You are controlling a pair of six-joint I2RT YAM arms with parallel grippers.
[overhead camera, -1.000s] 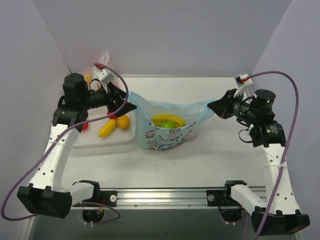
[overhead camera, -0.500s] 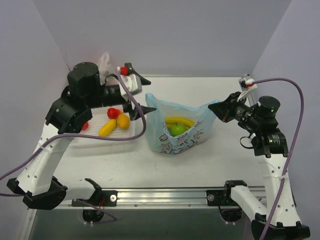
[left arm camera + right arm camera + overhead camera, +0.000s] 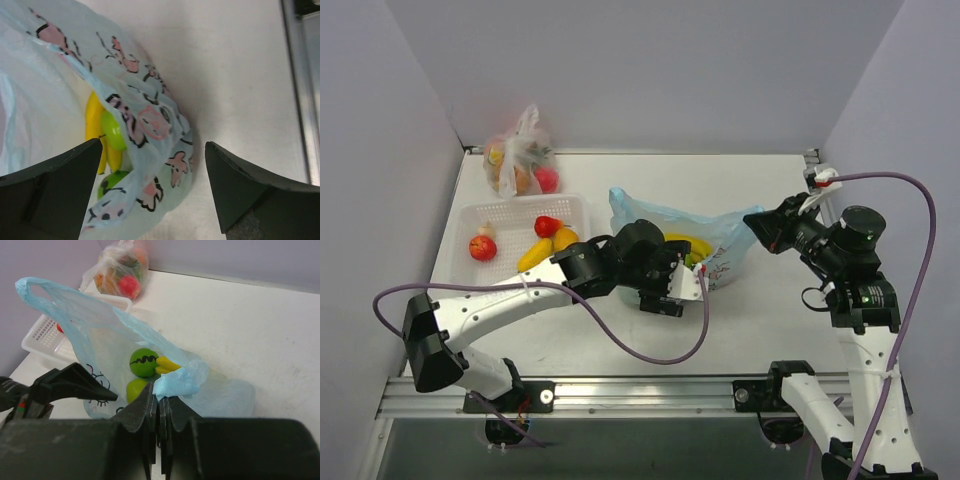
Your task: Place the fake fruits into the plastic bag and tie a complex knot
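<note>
The light-blue printed plastic bag (image 3: 720,245) stands open mid-table. It holds yellow bananas (image 3: 682,242) and green apples (image 3: 144,362). My right gripper (image 3: 757,226) is shut on the bag's right handle (image 3: 180,382) and holds it up. The bag's left handle loop (image 3: 30,287) stands free. My left gripper (image 3: 692,272) is open and low at the bag's near side. In the left wrist view its jaws straddle the bag's lower corner (image 3: 155,150), where a banana (image 3: 92,125) and an apple (image 3: 112,131) show through. More fake fruits, red (image 3: 548,225) and yellow (image 3: 535,254), lie in the basket.
A white slotted basket (image 3: 510,212) sits at the left and also holds a red apple (image 3: 482,247). A clear bag of orange and red fruits (image 3: 520,165) stands at the back left corner. Walls close in the left, back and right. A metal rail (image 3: 650,392) runs along the near edge.
My left gripper let go of the bag's left handle and swung from the bag's left side down to its near side. The bag shifted right and narrowed. My right gripper kept its hold.
</note>
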